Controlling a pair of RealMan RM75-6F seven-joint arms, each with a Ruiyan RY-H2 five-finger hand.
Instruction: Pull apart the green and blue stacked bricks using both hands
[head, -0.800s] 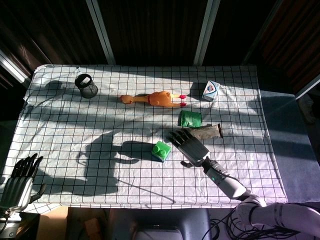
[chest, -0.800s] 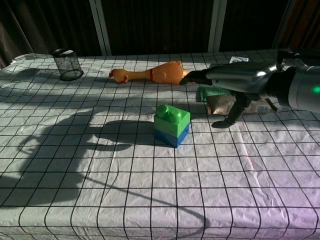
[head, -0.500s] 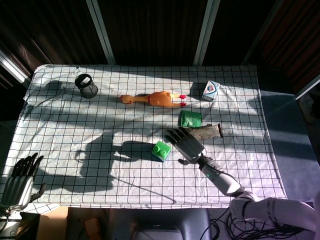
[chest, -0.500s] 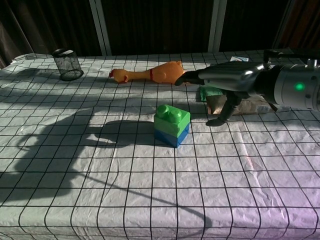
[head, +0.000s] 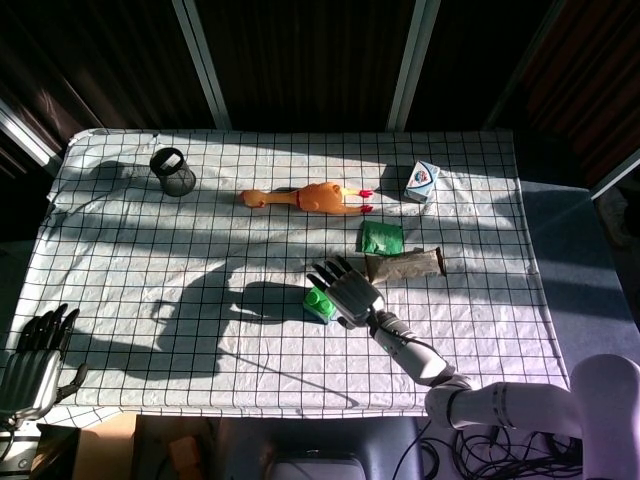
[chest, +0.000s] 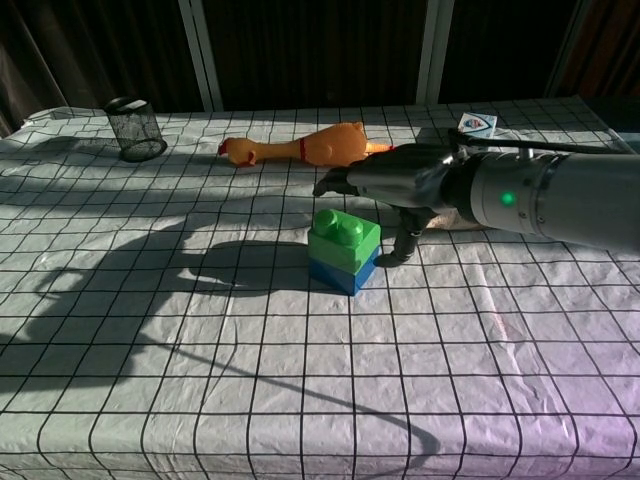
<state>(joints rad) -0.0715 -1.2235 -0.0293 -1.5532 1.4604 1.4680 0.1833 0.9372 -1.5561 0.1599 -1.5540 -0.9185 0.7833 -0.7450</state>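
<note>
Since the earlier frame, the right robot hand (chest: 385, 185) has slid over the bricks (chest: 343, 250), fingers spread wide, holding nothing. Bricks sit just below it on the desk; left robot hand (head: 35, 358) far off, open.

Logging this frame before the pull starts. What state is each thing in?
Green brick: stacked on the blue one, not held.
Blue brick: on the cloth, under the green.
Right hand: open, fingers spread above the bricks, thumb down beside them.
Left hand: open, at the table's near left corner.
Rubber chicken: lying on its side.
Mesh cup: upright.
Small carton: upright.
</note>
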